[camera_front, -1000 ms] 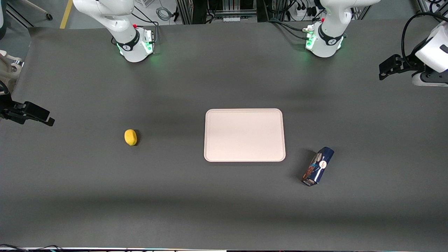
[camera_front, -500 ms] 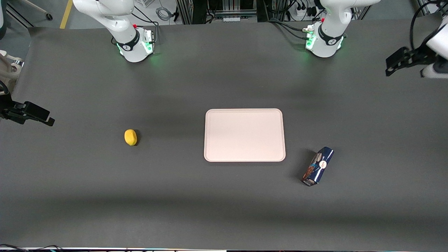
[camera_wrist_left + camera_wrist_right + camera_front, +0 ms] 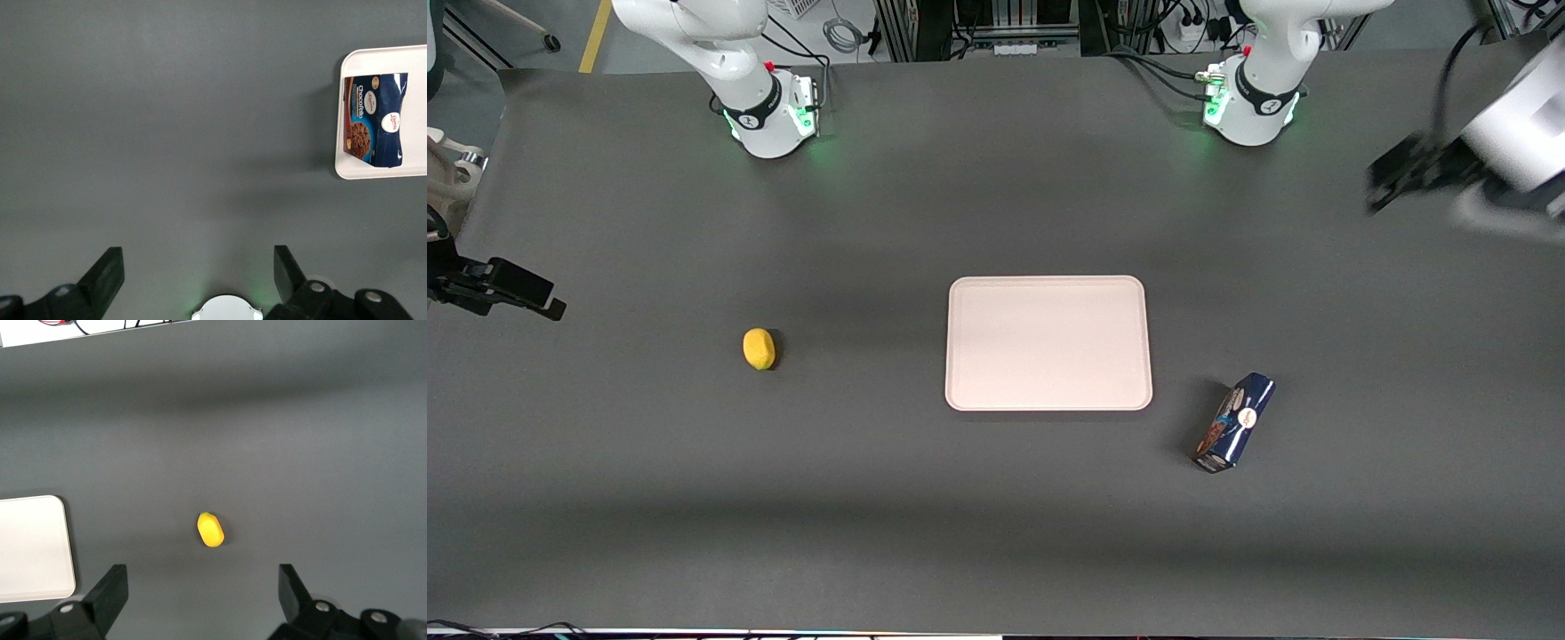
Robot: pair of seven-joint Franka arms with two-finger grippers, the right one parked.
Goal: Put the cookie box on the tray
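Observation:
The cookie box [image 3: 1234, 422], a dark navy carton with a cookie picture, lies on the table just off the tray's corner that is nearer the front camera, toward the working arm's end. The tray [image 3: 1048, 342] is pale pinkish-white, with nothing on it. In the left wrist view the cookie box [image 3: 373, 120] overlaps the tray [image 3: 413, 67] by line of sight. My left gripper [image 3: 1387, 182] hangs high over the working arm's end of the table, well away from the box. It [image 3: 198, 260] is open, with only bare table between its fingers.
A small yellow lemon-like lump [image 3: 758, 348] lies on the dark table toward the parked arm's end, about level with the tray; it also shows in the right wrist view as the lump [image 3: 211, 529]. Both arm bases [image 3: 1249, 107] stand at the table's back edge.
My left gripper swung outward toward the table's end and has now come back inward toward the middle, blurred by motion. The cookie box, tray and lump have not moved.

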